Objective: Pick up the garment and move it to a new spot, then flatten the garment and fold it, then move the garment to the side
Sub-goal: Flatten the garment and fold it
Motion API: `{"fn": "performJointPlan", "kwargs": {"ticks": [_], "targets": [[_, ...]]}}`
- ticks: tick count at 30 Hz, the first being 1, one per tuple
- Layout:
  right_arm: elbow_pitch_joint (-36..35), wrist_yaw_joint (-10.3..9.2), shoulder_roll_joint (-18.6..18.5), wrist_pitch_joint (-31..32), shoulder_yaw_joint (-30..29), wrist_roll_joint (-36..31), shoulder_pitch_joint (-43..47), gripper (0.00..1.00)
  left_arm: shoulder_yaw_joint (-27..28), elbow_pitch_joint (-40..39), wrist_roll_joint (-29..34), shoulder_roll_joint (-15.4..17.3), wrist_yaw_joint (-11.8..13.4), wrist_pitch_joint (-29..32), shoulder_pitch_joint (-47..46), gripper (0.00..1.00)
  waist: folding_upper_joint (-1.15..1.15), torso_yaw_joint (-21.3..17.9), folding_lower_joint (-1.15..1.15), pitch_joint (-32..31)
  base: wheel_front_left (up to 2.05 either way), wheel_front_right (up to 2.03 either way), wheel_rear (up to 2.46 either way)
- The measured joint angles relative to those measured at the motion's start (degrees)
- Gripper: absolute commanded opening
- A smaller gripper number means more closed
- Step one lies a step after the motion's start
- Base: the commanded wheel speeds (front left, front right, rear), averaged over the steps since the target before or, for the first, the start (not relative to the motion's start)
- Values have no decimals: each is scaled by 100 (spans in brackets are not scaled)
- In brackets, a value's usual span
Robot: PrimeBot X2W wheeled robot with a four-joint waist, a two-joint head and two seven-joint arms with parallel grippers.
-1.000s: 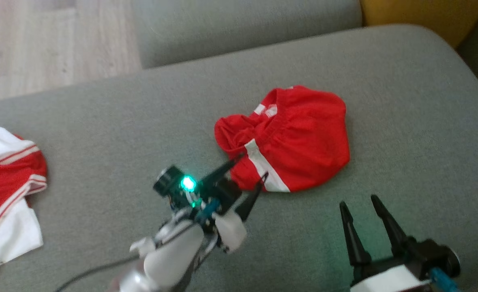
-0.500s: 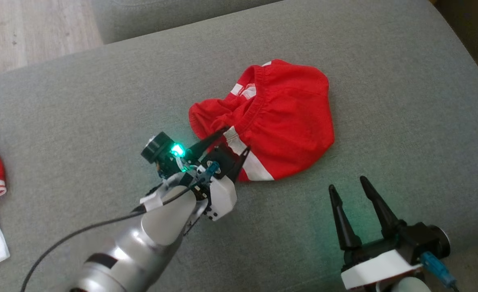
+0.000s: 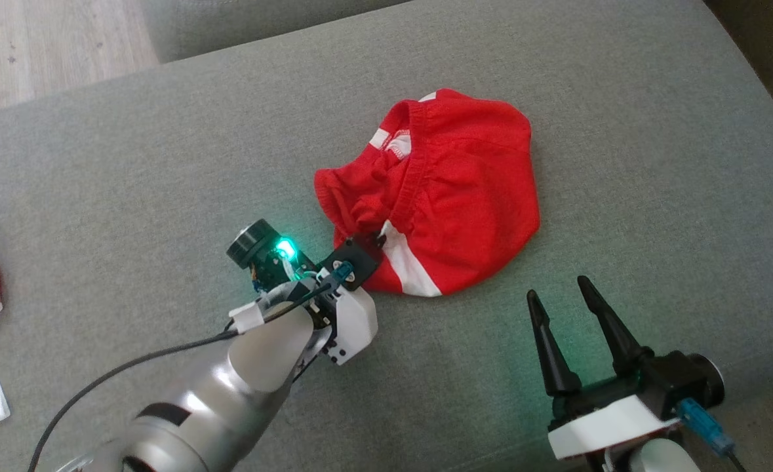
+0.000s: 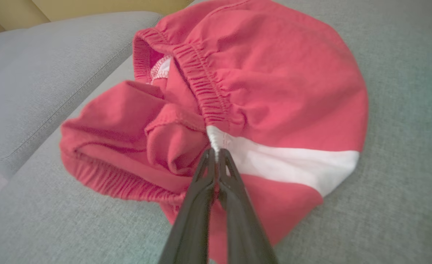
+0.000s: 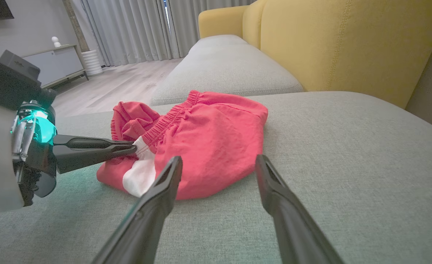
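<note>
Pinching one garment [image 3: 465, 190]: left gripper [image 4: 216, 152]; right gripper [image 3: 556, 288] agape.

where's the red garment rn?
Head view: red shorts lie crumpled right of centre on the grey sofa cushion. The left gripper is shut on their waistband by the white stripe; the open right gripper sits apart, nearer the robot.

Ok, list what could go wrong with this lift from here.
1. The left gripper pinches only a small fold of the red shorts by the white stripe; it may slip on lifting.
2. The right gripper is open and apart, so the bunched shorts would likely hang crumpled from one point.
</note>
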Motion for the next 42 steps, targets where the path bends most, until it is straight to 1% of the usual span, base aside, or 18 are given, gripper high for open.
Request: {"fn": "performJointPlan", "kwargs": {"ticks": [4,6,7,8,10,11,15,20,23,26,29,32,34,36,39,41,42], "targets": [[21,0,0,0,22,0,-10,100,-197,41,-137,2,-120,-1,-54,0,0,-17,0,-58,0,0,0],[25,0,0,0,16,0,-8,100,-270,7,-314,4,-250,1,-74,0,0,-34,0,-124,0,0,0],[25,0,0,0,16,0,-8,100,-270,7,-314,4,-250,1,-74,0,0,-34,0,-124,0,0,0],[30,0,0,0,11,1,-4,100,-331,-121,-572,7,-345,11,-74,0,0,-56,-1,-203,0,0,0],[32,0,0,0,8,53,1,100,-330,-355,-947,5,-413,76,-90,0,0,-80,-1,-285,0,0,0],[32,0,0,0,8,53,1,100,-330,-355,-947,5,-413,76,-90,0,0,-80,-1,-285,0,0,0],[35,0,1,0,-1,67,32,100,-344,-854,-1719,12,-417,364,-330,0,0,-156,-1,-472,0,0,0],[63,0,2,0,-19,102,114,100,-468,-1544,-2591,-11,-419,614,-1174,0,0,-287,-1,-738,0,0,0],[86,0,2,0,-26,152,287,100,-331,-1685,-2988,-31,-437,633,-1695,0,0,-361,-1,-915,0,0,0],[105,0,2,0,-55,151,441,100,-97,-1671,-3255,-49,-460,603,-2094,0,0,-416,-1,-1096,0,0,0],[102,0,2,0,-91,151,516,100,53,-1550,-3283,-76,-458,509,-2387,0,0,-439,-2,-1223,0,0,0],[40,0,2,0,-172,151,520,100,-20,-1415,-3316,-87,-454,471,-2319,0,0,-372,-2,-1244,0,0,0],[3,0,2,0,-176,159,519,100,-183,-1424,-3371,15,-455,547,-1992,0,0,-329,-1,-1194,0,0,0],[2,0,3,0,-183,211,520,100,-392,-1493,-3397,240,-460,571,-1463,0,0,-282,-1,-1118,0,0,0],[11,0,4,0,-205,283,519,100,-564,-1596,-3423,715,-457,471,-565,0,0,-176,0,-984,0,0,0],[62,0,4,0,-223,323,514,100,-649,-1711,-3417,1037,-390,320,-102,0,0,-83,0,-896,0,0,0],[103,0,5,0,-230,363,507,100,-673,-1767,-3417,1179,-315,257,76,0,0,-34,0,-850,0,0,0]]}}
